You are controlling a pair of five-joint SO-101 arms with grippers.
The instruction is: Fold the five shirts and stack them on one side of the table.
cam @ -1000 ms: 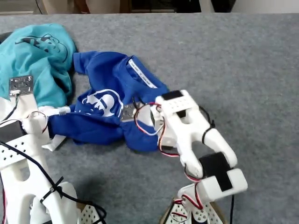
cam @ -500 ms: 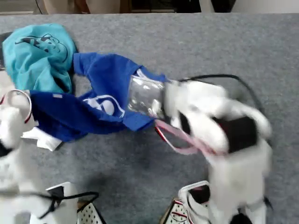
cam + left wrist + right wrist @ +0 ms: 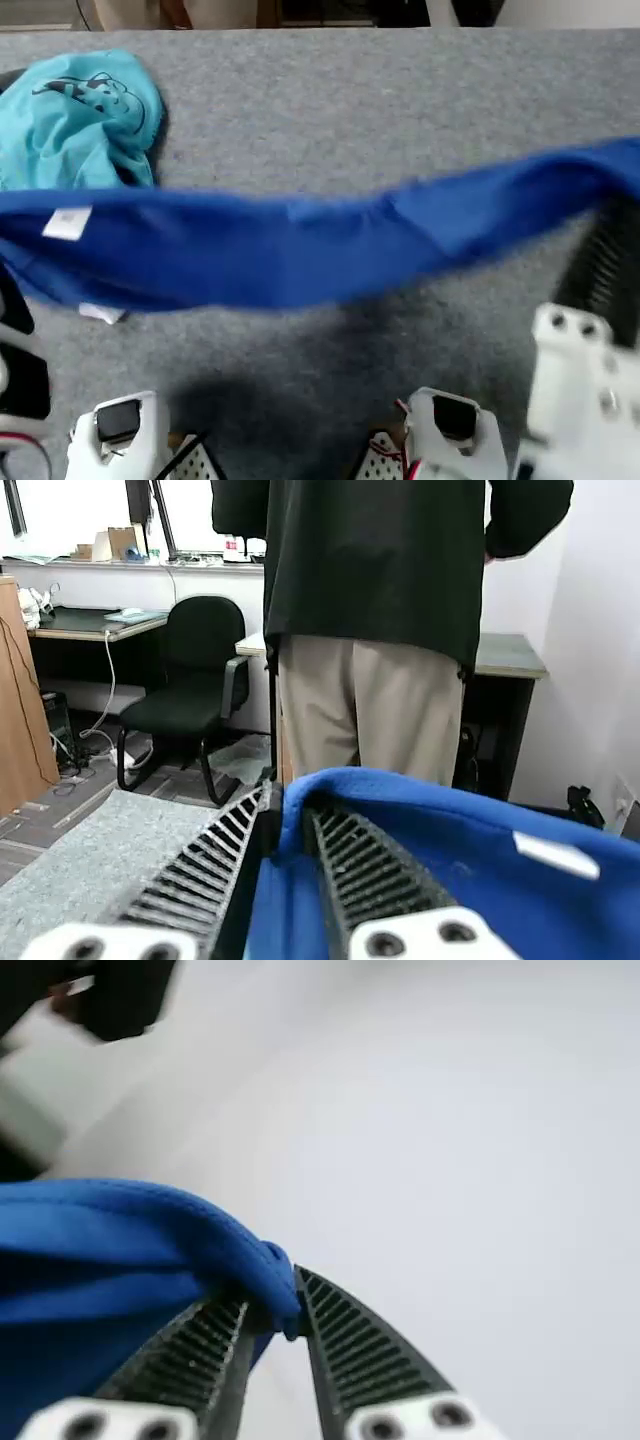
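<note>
- Both arms have lifted and pulled apart since a second ago. The blue shirt [image 3: 300, 255] was bunched on the table [image 3: 400, 100] beside the teal shirt [image 3: 85, 110] and now hangs in the air, stretched into a long band.
- Left claw [image 3: 290, 802] is clamped on one end of the blue shirt, with cloth pinched between its ribbed fingers. Right claw [image 3: 272, 1308] is clamped on a hemmed edge at the other end.
- The band's long axis runs side to side across the table, a claw at each end. I judge the lay-down turns on lowering both ends evenly.
- The right end sits higher in the high view — raised or farther back, I cannot tell which.
- Hard to make out: the band is blurred, both ends run off the high view, and I cannot tell which part of the shirt each claw holds — sleeve, shoulder or hem.
</note>
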